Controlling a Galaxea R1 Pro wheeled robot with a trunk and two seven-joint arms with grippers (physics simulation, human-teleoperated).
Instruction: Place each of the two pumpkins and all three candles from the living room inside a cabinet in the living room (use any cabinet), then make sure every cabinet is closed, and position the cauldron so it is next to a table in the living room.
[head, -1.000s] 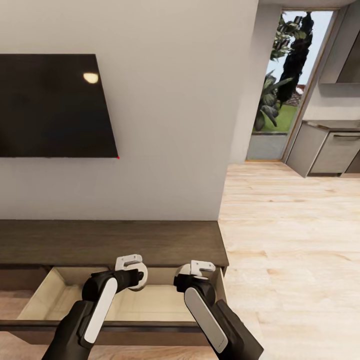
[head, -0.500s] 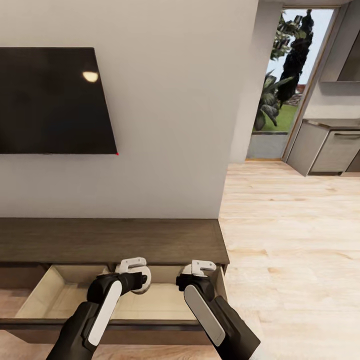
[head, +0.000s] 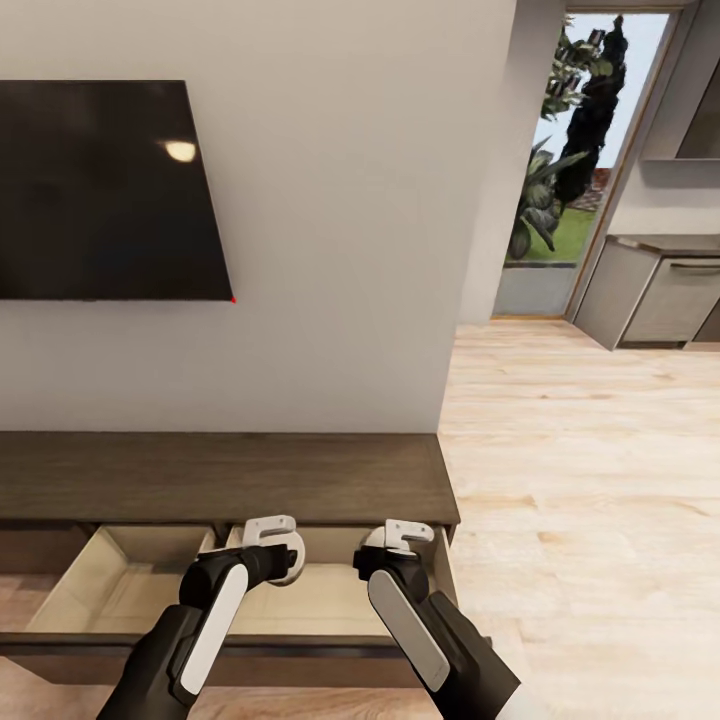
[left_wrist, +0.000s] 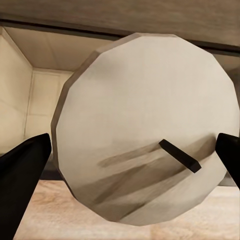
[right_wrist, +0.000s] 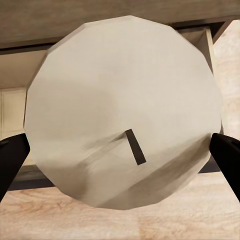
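Off-white candles, two of them, are hanging over the open drawer of the cabinet (head: 220, 478), the left gripper (left_wrist: 120, 165) clamping one candle (left_wrist: 145, 125), the right gripper (right_wrist: 120, 160) clamping another candle (right_wrist: 125, 110).

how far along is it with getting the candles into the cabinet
Done: a drawer of the cabinet is pulled open. In hand: the left gripper clamps one candle and the right gripper another candle, both above the drawer, unreleased. Left: drop both in and shut the drawer. No third candle, pumpkins or cauldron are in sight here.
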